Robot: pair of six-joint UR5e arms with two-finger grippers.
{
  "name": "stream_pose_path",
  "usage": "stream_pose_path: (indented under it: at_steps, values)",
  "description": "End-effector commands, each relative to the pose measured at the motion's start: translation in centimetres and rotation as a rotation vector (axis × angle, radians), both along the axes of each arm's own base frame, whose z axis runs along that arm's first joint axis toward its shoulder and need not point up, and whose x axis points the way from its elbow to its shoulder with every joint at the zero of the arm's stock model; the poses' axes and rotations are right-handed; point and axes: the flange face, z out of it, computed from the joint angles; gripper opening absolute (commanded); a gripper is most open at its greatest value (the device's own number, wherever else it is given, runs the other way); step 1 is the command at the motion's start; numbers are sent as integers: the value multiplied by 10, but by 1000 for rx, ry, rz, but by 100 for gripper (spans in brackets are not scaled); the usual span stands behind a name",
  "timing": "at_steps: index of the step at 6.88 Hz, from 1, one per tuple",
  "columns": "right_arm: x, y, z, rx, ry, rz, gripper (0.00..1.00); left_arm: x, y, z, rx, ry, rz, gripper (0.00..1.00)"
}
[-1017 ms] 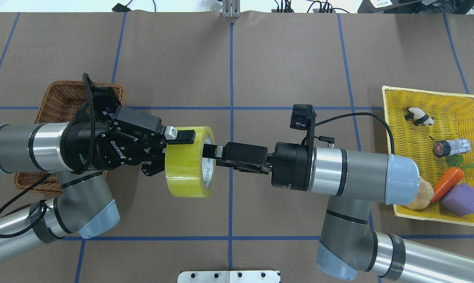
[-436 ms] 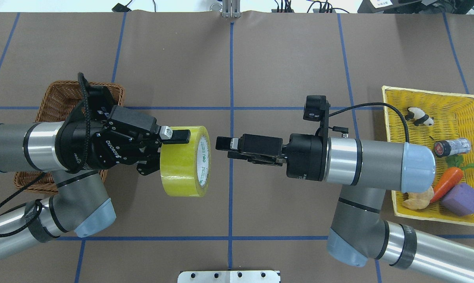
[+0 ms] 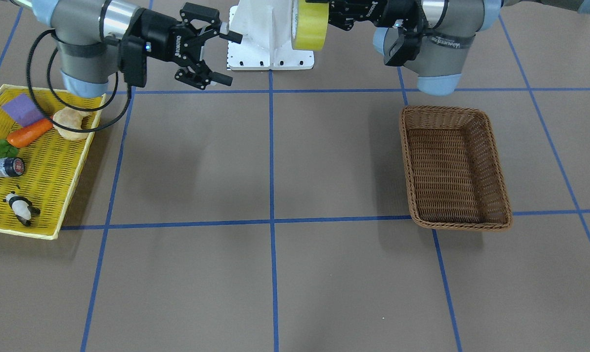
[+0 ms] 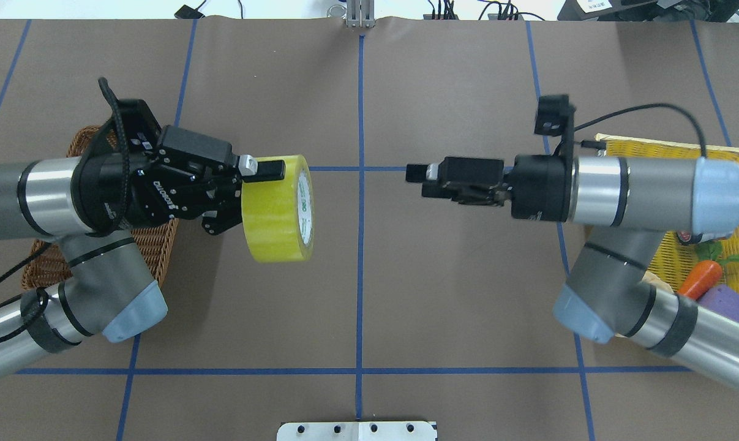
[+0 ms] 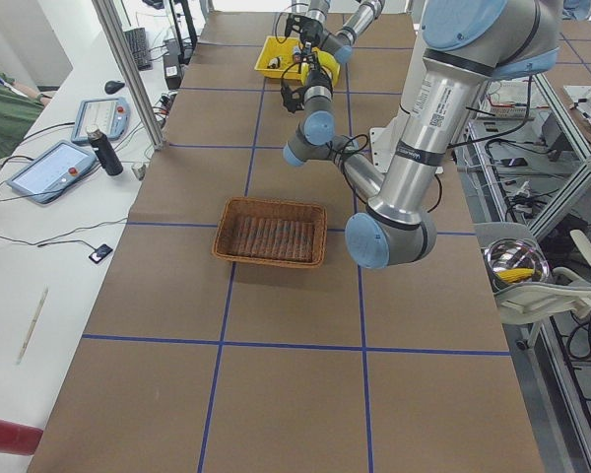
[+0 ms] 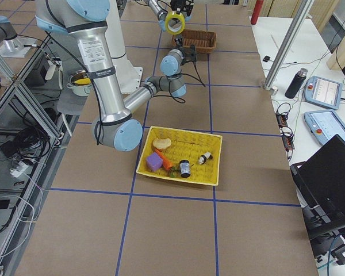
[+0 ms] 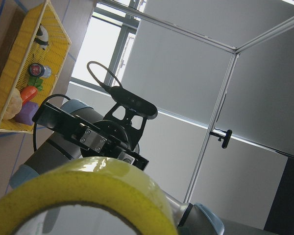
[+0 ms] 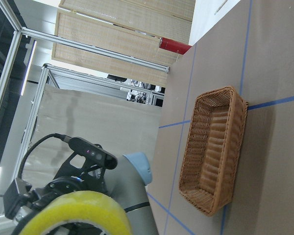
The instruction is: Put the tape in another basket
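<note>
The yellow tape roll [image 4: 277, 208] hangs in the air, standing on edge, with my left gripper [image 4: 256, 196] shut on its band. It sits just right of the brown wicker basket [image 4: 156, 245], which is largely hidden under the left arm there. In the front-facing view the basket [image 3: 408, 161] is empty and the tape [image 3: 309, 27] is held high near the robot base. The tape also shows in the left wrist view [image 7: 88, 191] and the right wrist view [image 8: 73, 213]. My right gripper [image 3: 229, 57] is open and empty, facing the tape across a wide gap [image 4: 413, 176].
A flat yellow mesh tray [image 3: 55, 161] lies under the right arm's side. It holds a toy panda [image 3: 20, 208], a small can [image 3: 1, 167], a carrot [image 3: 28, 133], a purple block [image 3: 23, 108] and a bread-like piece [image 3: 70, 122]. The white robot base [image 3: 270, 49] stands at the near edge.
The right gripper has let go and pulled out of the tape's core, drawing back to the right. The left gripper has carried the tape left and slightly farther away.
</note>
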Motion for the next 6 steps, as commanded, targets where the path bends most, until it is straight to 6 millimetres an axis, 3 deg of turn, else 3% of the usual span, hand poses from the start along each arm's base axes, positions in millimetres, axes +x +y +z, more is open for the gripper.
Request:
stream_pose_path:
  at_steps: [1,3,4,6]
  values:
    - [80,-83,38,-20,174,100,100,-7,-22,-5,46,-189,-218,0]
    - [117,-132,46,15,389,252,100,-12,-45,5,21,-293,-501,0]
    - [136,-157,49,41,517,312,100,-19,-46,13,73,-436,-636,0]
    - [172,-196,80,44,775,338,100,-43,-83,23,80,-767,-830,0]
